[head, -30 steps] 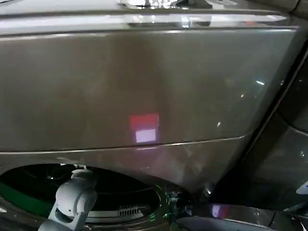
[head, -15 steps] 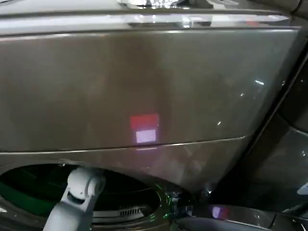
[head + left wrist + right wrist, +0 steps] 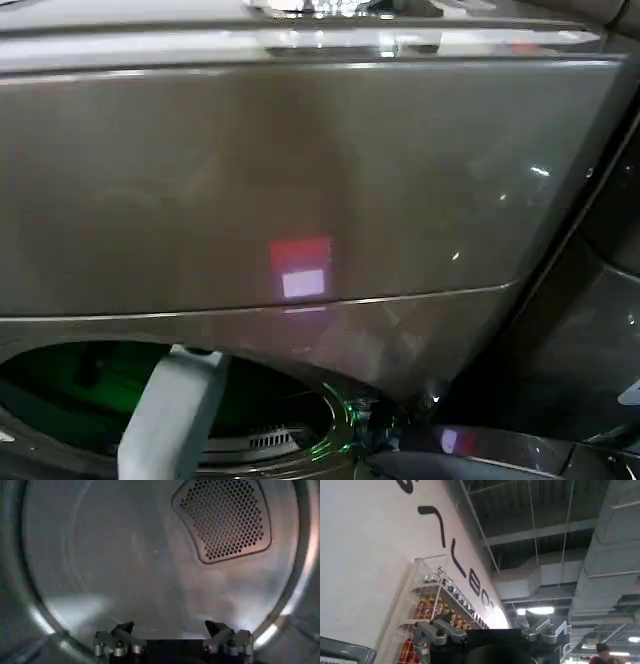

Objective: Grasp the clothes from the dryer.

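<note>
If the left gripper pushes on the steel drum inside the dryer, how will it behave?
The drum looks like rigid polished metal, so the open left gripper would probably slide across it rather than dent it. Being round, it may well turn under a sideways push. The right gripper idles, pointing upward.

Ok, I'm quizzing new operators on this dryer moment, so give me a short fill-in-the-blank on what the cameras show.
1. The left arm reaches into the dryer through its round ____.
2. In the left wrist view, the left gripper has its fingers ____.
3. The perforated vent sits in the drum's ____ wall.
4. The right gripper points toward the room's ____.

Missing words: opening; open; back; ceiling
</note>
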Motion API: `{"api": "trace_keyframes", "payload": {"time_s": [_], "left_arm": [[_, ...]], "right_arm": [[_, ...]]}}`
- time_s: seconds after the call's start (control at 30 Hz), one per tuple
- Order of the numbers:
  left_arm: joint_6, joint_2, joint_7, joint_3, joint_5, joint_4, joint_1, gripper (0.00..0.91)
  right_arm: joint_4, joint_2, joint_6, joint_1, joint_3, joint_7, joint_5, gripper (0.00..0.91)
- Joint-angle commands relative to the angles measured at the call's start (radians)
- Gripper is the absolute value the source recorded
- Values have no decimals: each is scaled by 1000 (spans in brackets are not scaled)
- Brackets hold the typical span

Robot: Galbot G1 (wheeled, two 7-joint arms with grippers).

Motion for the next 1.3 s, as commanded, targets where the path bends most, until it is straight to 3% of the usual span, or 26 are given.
{"api": "trace_keyframes", "payload": {"time_s": [0.03, 0.37, 0.6, 0.83, 1.13, 1.3], "left_arm": [[-41, -26, 34, 2, 31, 217, -110, 907], [-40, -5, 249, 35, 51, 353, -206, 907], [-92, 29, 494, 79, 53, 482, -277, 907], [-117, 56, 659, 195, 63, 550, -334, 907], [-247, 60, 926, 284, 133, 730, -449, 907], [-266, 48, 1039, 329, 177, 799, -506, 907]], "right_arm": [[1, 3, 0, 4, -1, -1, 0, 907], [1, 7, 1, 7, -1, -4, 2, 907], [4, 9, 0, 7, -4, -6, 6, 907], [12, 9, 0, 16, -17, -6, 8, 907], [21, 17, 1, 19, -24, -8, 9, 907], [23, 17, 1, 26, -31, -8, 8, 907]]}}
